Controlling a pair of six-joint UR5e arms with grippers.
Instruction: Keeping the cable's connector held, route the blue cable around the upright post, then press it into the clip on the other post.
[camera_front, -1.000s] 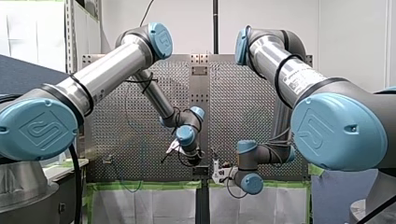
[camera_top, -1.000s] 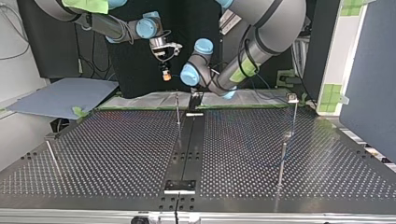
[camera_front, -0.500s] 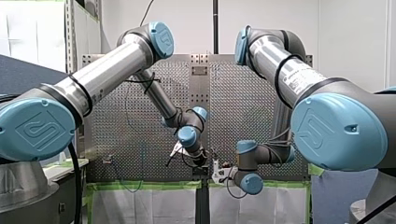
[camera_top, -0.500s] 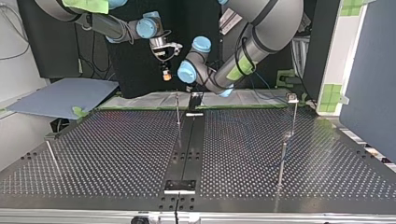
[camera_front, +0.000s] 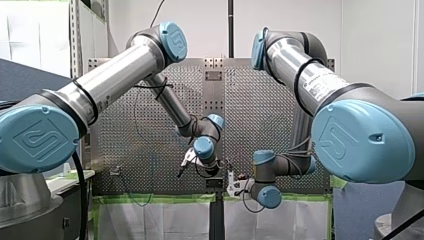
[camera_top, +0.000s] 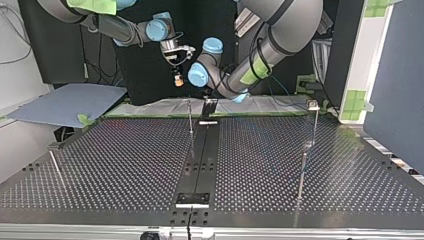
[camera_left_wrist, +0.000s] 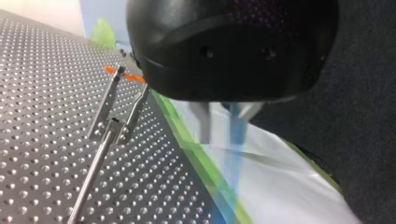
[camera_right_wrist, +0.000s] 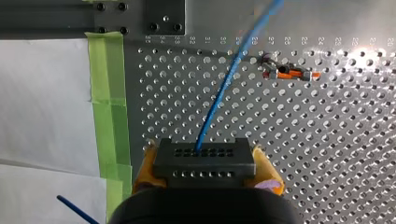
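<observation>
**A:** Item: thin blue cable (camera_right_wrist: 219, 98) with black rectangular perforated connector (camera_right_wrist: 204, 161). Handling?

**B:** Likely light and limp, and it slips easily. Best gripped close to the slim metal post with orange-tipped clip (camera_right_wrist: 289, 73). The cable runs from the connector past that post, just beside it.

**A:** Arms?

**B:** My right gripper (camera_right_wrist: 205, 170) points down short of the post, yellow pads clamped on the connector. My left gripper (camera_left_wrist: 223, 123) sits low at the cable beside the post. I cannot tell its grip.

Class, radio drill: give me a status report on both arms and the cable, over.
Right gripper shut on connector. Left gripper at blue cable, grip unclear. Cable not in the clip post. Nothing seen in the way.
</observation>
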